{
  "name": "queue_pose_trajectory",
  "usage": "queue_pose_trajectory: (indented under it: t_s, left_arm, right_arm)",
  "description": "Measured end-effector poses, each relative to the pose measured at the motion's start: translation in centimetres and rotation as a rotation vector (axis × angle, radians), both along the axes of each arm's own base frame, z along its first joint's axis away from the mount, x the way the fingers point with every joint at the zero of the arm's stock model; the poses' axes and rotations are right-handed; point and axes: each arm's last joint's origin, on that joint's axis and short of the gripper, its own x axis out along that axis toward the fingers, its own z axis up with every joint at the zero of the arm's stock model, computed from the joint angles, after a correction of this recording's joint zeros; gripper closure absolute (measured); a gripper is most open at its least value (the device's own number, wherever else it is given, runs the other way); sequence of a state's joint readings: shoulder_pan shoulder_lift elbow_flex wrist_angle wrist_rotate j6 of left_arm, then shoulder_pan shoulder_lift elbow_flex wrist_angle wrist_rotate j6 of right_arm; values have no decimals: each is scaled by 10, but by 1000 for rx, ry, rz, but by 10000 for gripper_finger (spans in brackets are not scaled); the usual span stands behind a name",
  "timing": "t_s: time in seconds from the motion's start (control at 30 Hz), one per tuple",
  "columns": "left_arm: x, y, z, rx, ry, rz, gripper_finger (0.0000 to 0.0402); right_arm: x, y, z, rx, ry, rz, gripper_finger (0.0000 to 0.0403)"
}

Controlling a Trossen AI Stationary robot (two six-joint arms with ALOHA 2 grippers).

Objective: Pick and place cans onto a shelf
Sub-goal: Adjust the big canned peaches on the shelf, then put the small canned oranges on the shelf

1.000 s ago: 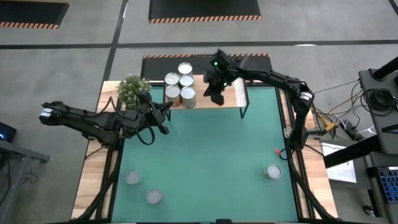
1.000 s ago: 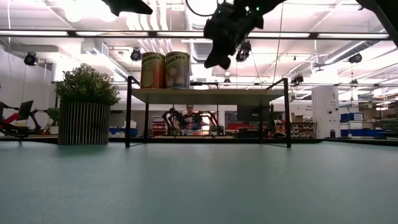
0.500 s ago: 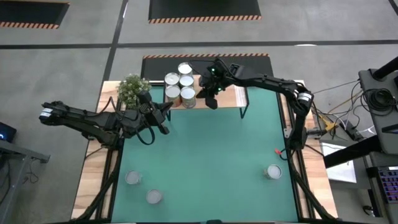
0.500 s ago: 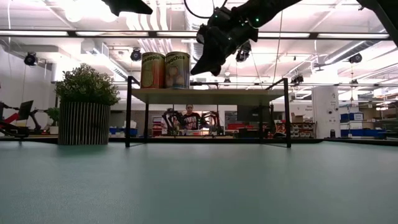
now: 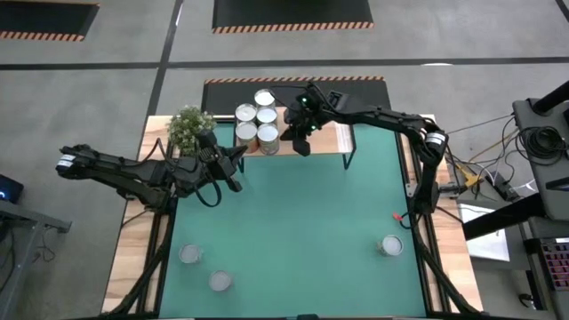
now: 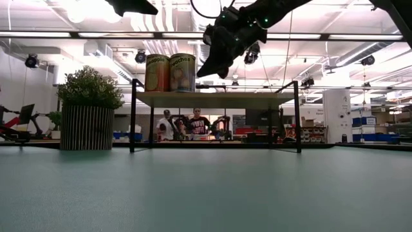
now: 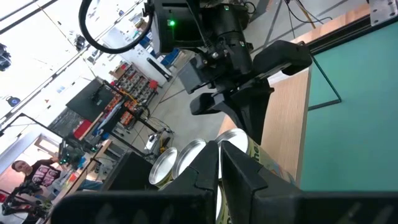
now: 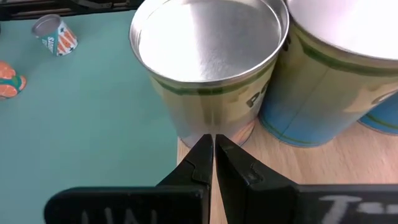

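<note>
right fingers [image 8: 213,155] closed beside shelf cans [image 5: 256,124]; contact perhaps hidden

Rear cans [image 6: 170,72] on shelf [image 6: 215,98] (behind front pair), labels unreadable.

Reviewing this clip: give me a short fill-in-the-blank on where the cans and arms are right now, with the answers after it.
1. The shelf holds ____ cans.
2. ____ cans stand on the green table.
3. The right gripper, fingers shut, is beside the shelf's cans and holds ____.
4. The left gripper waits by the ____.

Missing words: five; three; nothing; plant
</note>
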State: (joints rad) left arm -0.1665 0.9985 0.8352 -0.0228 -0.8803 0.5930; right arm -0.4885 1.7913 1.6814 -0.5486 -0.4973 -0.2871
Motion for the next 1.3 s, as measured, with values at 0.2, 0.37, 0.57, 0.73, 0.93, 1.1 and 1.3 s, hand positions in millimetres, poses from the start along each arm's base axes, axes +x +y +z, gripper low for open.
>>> queue_pose_trajectory:
  t_s: [0.2, 0.37, 0.57, 0.73, 0.93, 1.1, 1.3]
  left_arm:
    - [0, 0, 0, 0, 0, 0, 402]
    - [0, 0, 0, 0, 0, 0, 402]
    - [0, 0, 0, 0, -1, 0, 402]
    - [0, 0, 0, 0, 0, 0, 402]
    - [0, 0, 0, 0, -1, 0, 402]
    - [0, 0, 0, -1, -1, 0, 402]
    - [0, 0, 0, -4, -4, 0, 402]
  right_arm:
    - [-5, 5, 4, 11, 25, 8, 394]
    - [0, 16, -2, 6, 53, 63, 394]
    - [10, 25, -2, -72, 34, 43, 394]
    - [12, 26, -2, -105, 37, 23, 394]
    - [12, 26, -2, -101, 38, 20, 394]
    - [6, 30, 0, -83, 76, 24, 394]
    - [-10, 54, 20, -60, 110, 57, 394]
